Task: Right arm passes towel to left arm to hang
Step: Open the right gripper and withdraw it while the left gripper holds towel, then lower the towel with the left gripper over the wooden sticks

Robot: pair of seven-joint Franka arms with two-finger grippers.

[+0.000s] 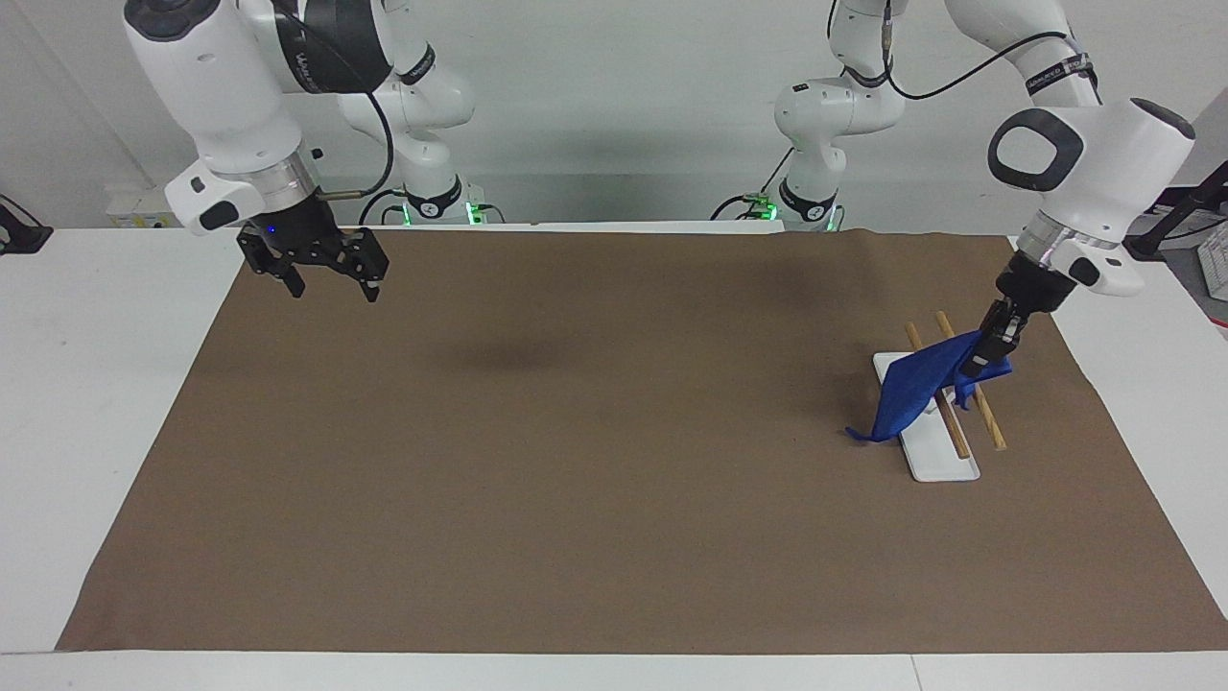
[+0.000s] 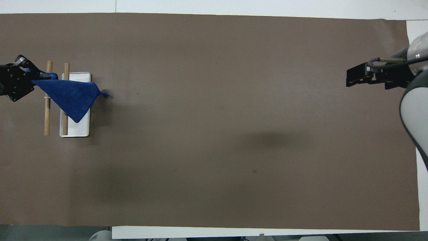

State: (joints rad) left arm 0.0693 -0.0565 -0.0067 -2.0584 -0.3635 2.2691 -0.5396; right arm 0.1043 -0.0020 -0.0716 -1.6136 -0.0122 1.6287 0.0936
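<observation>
Blue towel (image 1: 919, 389) drapes over the wooden rack (image 1: 945, 408) near the surface's left-arm edge, one corner pinched in the left gripper (image 1: 988, 353) fingers. Judged best: lower it evenly across both rails before releasing. Right gripper (image 1: 326, 278) moves away open-fingered above the other end. No containers here.
</observation>
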